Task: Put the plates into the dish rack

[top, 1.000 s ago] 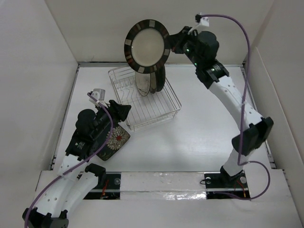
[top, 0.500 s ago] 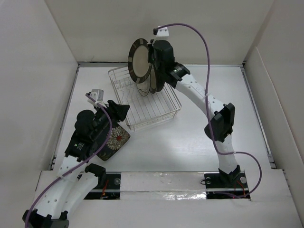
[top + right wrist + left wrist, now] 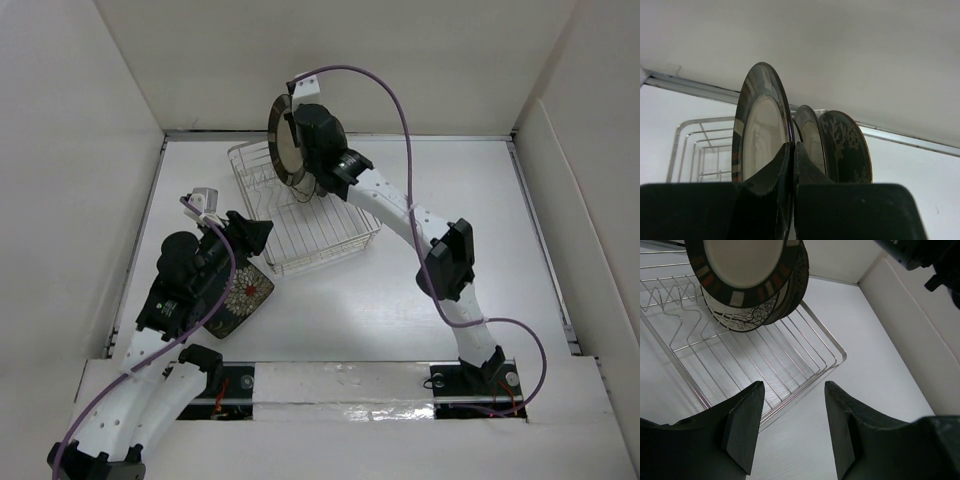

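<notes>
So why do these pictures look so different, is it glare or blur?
Right wrist view: the held plate mirrors its surroundings in streaky glare, and the close fingers are dark and soft. Left wrist view: the rack wires throw faint shadows on the table. Top view: even light, soft shadows only.

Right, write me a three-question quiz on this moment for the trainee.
1. True or false: the left gripper is shut on a plate.
2. The right gripper holds the brown-rimmed plate: A) lying flat, B) upright over the dish rack, C) face down in the rack.
3. Which plate lies outside the rack, near the left gripper?
Key: 1 false, it is open and empty; 2 B; 3 the black floral plate.
</notes>
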You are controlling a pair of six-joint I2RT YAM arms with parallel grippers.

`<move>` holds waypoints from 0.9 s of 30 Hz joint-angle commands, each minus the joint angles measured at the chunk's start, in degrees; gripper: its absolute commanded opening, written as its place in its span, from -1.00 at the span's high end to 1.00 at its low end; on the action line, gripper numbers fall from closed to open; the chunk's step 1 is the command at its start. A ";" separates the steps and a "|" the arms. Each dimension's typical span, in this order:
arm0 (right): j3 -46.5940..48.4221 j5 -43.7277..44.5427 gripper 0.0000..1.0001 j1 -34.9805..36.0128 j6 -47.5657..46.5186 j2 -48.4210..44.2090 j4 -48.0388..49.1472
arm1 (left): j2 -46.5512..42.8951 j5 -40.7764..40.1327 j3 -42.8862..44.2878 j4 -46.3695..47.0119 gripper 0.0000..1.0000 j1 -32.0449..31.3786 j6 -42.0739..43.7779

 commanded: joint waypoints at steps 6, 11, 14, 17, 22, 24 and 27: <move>1.08 4.86 1.00 0.78 -4.69 0.33 14.05 | -0.33 0.09 2.74 1.88 0.05 0.21 0.47; -4.09 4.95 1.00 2.01 -5.04 0.24 16.51 | -0.24 -0.35 2.65 1.70 0.05 0.21 0.47; -7.08 5.04 1.00 4.03 -5.57 -0.02 19.14 | -0.50 -2.63 3.09 0.91 0.05 0.21 0.56; -12.88 6.53 1.00 6.66 -8.02 -1.25 25.81 | -1.90 -5.18 3.27 0.82 0.05 0.21 0.65; -17.90 9.61 0.85 8.60 -9.09 -1.87 29.43 | -3.32 -7.03 2.65 1.52 0.05 0.82 0.21; -18.78 9.61 0.62 8.60 -7.69 -2.39 29.26 | -3.14 -6.95 2.65 1.53 0.05 0.83 0.12; -20.63 8.47 0.29 8.60 -5.23 -4.33 28.82 | -3.41 -6.86 2.48 1.88 0.05 1.35 -0.05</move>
